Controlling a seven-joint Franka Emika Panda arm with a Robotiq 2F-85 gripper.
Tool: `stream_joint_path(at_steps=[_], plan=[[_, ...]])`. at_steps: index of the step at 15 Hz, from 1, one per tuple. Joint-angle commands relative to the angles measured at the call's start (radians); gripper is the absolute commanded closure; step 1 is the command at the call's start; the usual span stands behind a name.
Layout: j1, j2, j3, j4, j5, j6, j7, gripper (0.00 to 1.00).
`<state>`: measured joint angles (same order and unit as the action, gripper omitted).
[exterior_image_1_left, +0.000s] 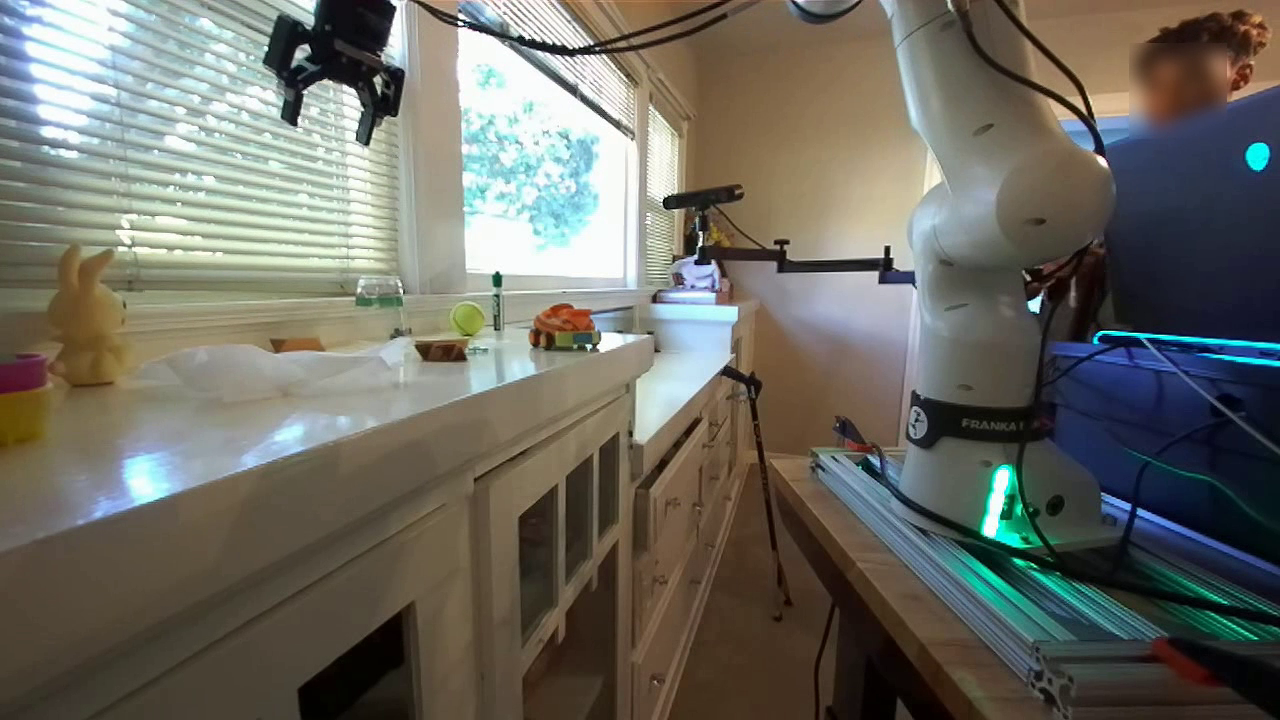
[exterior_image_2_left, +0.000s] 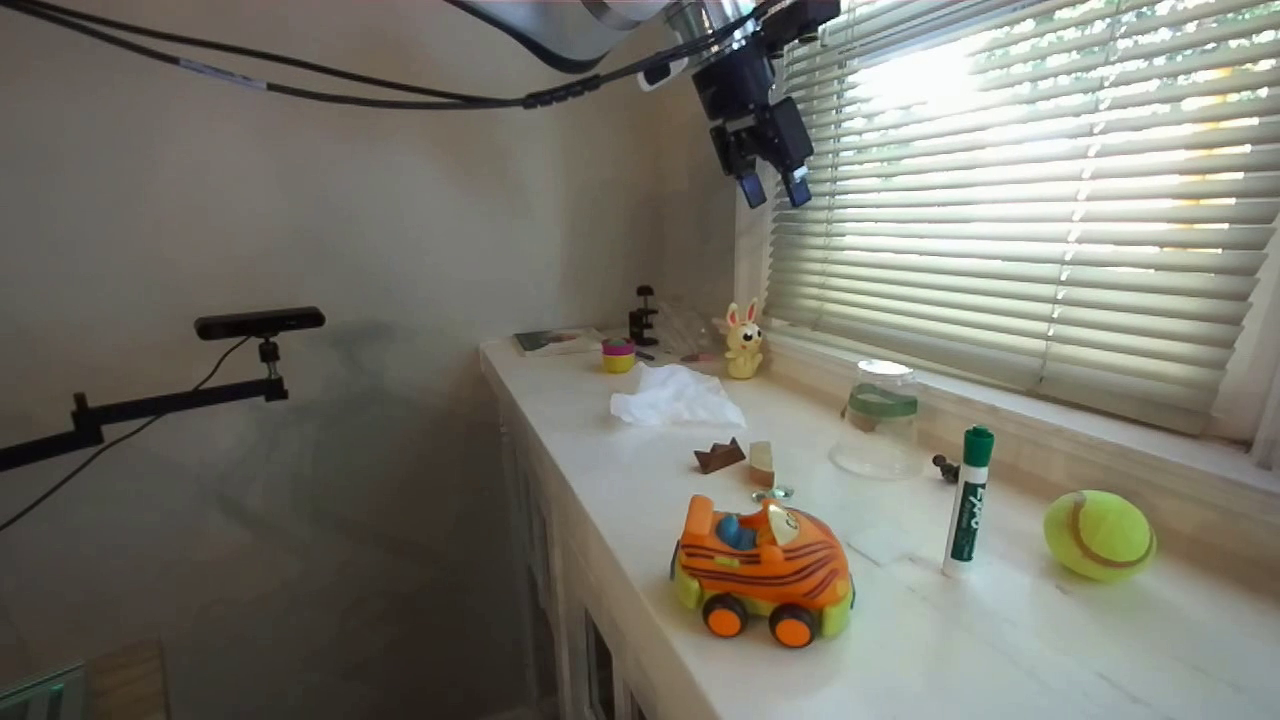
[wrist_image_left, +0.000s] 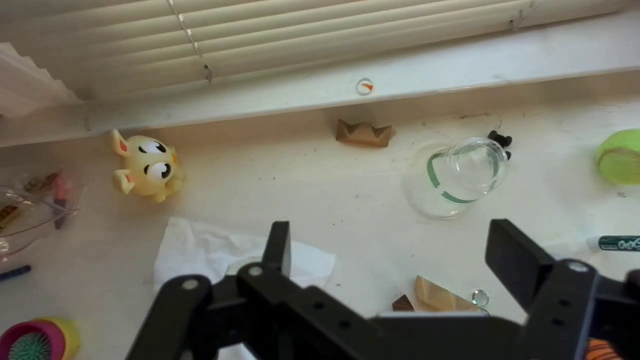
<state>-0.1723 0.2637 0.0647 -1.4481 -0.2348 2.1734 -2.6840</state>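
My gripper (wrist_image_left: 390, 235) stands open high above the white counter (exterior_image_2_left: 960, 650), with nothing between its fingers. In both exterior views the gripper (exterior_image_1_left: 328, 130) (exterior_image_2_left: 776, 202) hangs in front of the window blinds, fingertips down. Below it in the wrist view lie a crumpled white tissue (wrist_image_left: 200, 250), a clear cup (wrist_image_left: 457, 198) with a green band, a tan block (wrist_image_left: 442, 296), a dark brown block (wrist_image_left: 403, 303) and glass beads (wrist_image_left: 480, 298). The cup rests mouth down. A yellow bunny (wrist_image_left: 150, 167) and a crown-shaped brown piece (wrist_image_left: 364, 134) are nearer the sill.
An orange toy car (exterior_image_2_left: 765, 565), an upright green-capped marker (exterior_image_2_left: 968, 505) and a tennis ball (exterior_image_2_left: 1100, 535) stand on the counter. A yellow and magenta tub (exterior_image_2_left: 618, 356) and a black clamp (exterior_image_2_left: 643, 318) sit at its end. Blinds (exterior_image_2_left: 1000, 230) rise behind. A small marble (wrist_image_left: 364, 86) lies on the sill.
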Motion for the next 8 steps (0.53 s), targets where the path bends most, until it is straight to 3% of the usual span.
stream_joint_path(at_steps=[1, 4, 8], plan=[[0.032, 0.003, -0.037, 0.005, 0.012, -0.003, -0.007, 0.0], [0.038, 0.004, -0.032, -0.015, 0.027, -0.003, -0.01, 0.0], [0.045, -0.012, 0.027, -0.067, 0.24, -0.029, -0.062, 0.0]])
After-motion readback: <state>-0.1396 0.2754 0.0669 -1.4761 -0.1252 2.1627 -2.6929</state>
